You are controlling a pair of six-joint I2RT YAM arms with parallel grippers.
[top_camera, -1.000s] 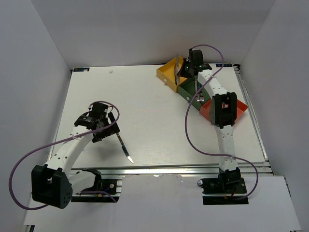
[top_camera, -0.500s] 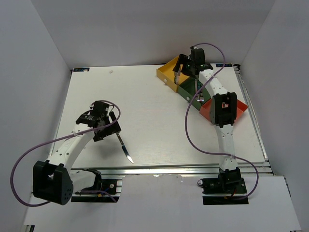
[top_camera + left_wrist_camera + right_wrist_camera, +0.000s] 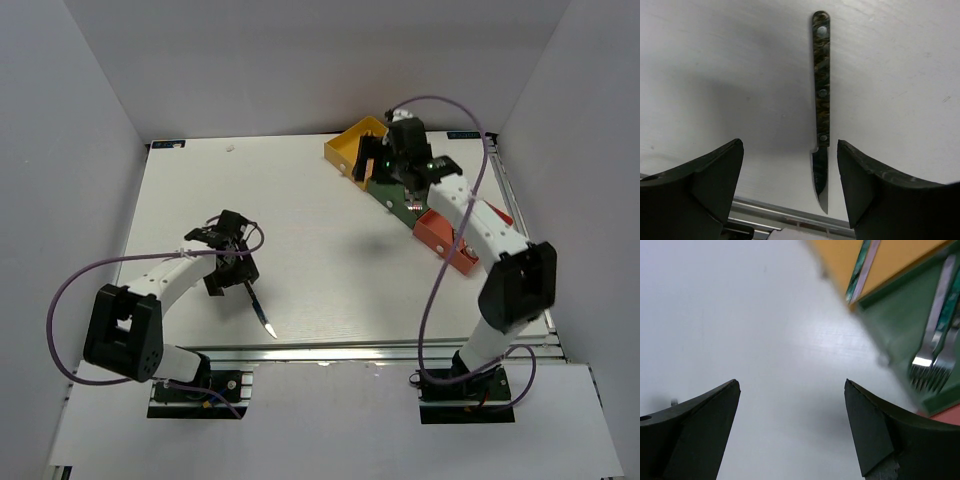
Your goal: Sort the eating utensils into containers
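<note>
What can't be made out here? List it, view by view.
- Top external: the inside of the red-orange tray, partly covered by the right arm.
- Top external: the upper handle of the knife, hidden under the left gripper.
- Right wrist: what the yellow tray holds, blurred and cut off by the top edge.
- Right wrist: the forks in the dark green tray, blurred, with handles running off the right edge; the count is unclear.
</note>
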